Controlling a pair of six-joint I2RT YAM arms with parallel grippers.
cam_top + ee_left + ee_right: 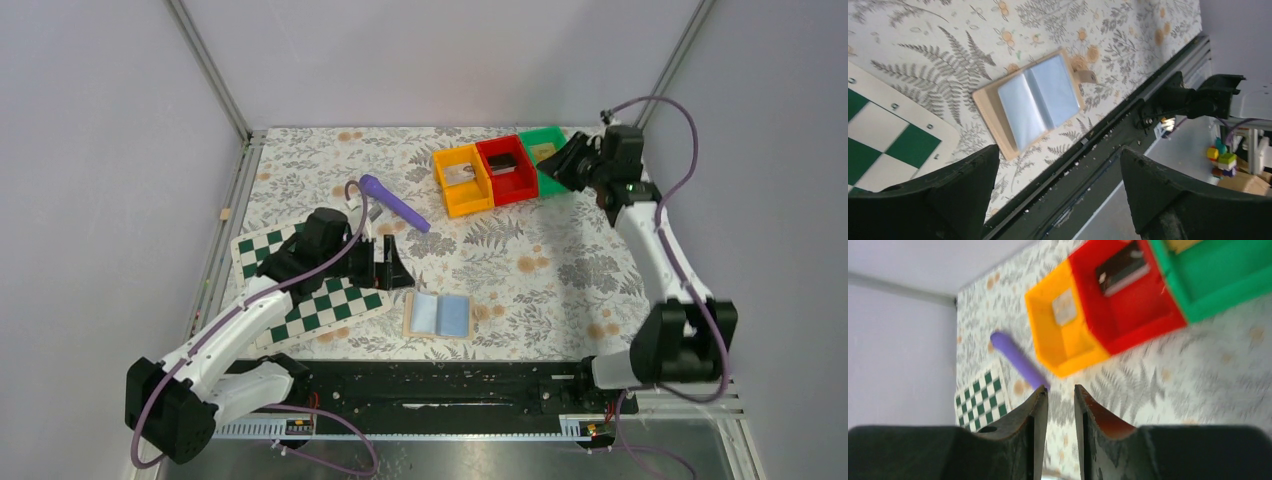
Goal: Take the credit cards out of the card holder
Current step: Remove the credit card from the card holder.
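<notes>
1. Worktop [560, 270]: covered in a pale cloth with a fern and flower print.
2. Board [345, 300]: green-and-white checks, lying flat at my left. My left arm crosses above it.
3. Bins, three in a touching row at the far right: orange [443, 185], red [515, 195], green [545, 182]. There is a small pale piece in the orange bin and a dark piece in the red. The green bin is partly hidden.
4. Left tool [1059, 151]: released, with the jaws spread wide and nothing between them. It hangs over the cloth between the board and the holder, near the holder and clear of it.
5. Right tool [1061, 390]: jaws drawn close with a narrow slit between them, grasping nothing. It is up by the green bin.
6. Holder [439, 315]: tan, lying flat and spread open near the front edge of the worktop, with two light blue panels facing up. It is well apart from the bins.
7. Rod [395, 205]: purple, lying on the cloth between the board and the orange bin.
8. Tab [1088, 76]: small and tan, on one side edge of the holder.
</notes>
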